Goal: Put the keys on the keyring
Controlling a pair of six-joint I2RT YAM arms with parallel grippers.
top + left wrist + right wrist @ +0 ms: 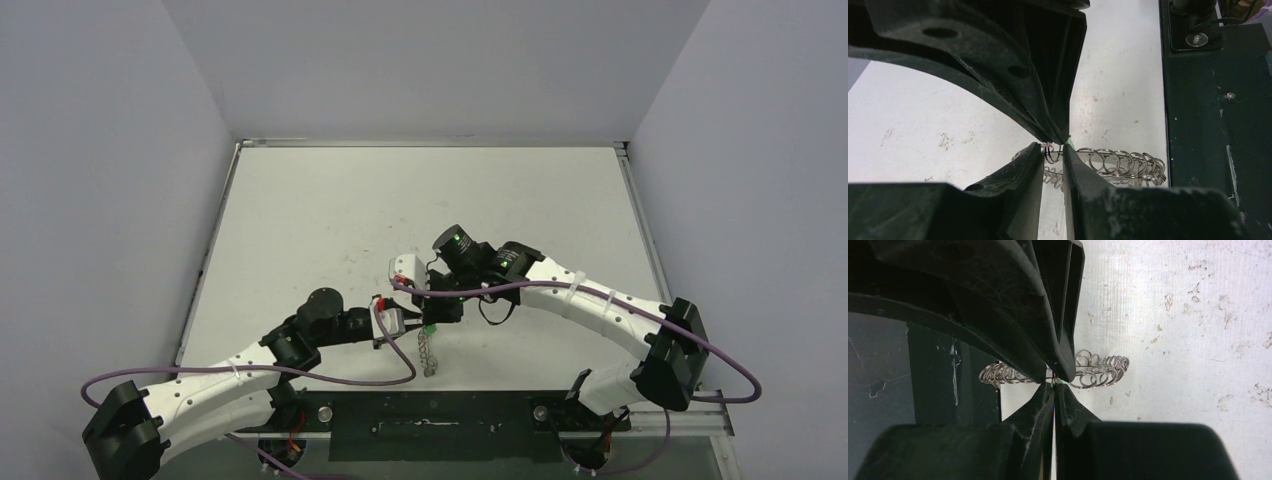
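Left gripper (1053, 147) and right gripper (1054, 386) meet tip to tip over the table (330, 200), near its front edge: threading step.

My left jaws stand narrow, part open around what looks like one wire loop (1049, 152), not gripping the keyring (1118, 162). My right jaws are closed on the green key (1068, 144), only a green sliver showing, just beside that loop. Judgement: the key's hole must meet the loop's open end. I should make the left grip firm, feed the right along the wire in small strokes, and avoid twisting, which could slip the key or bend the loop. Whether the key already sits on the wire, I cannot tell. Yellow-headed key not in view.
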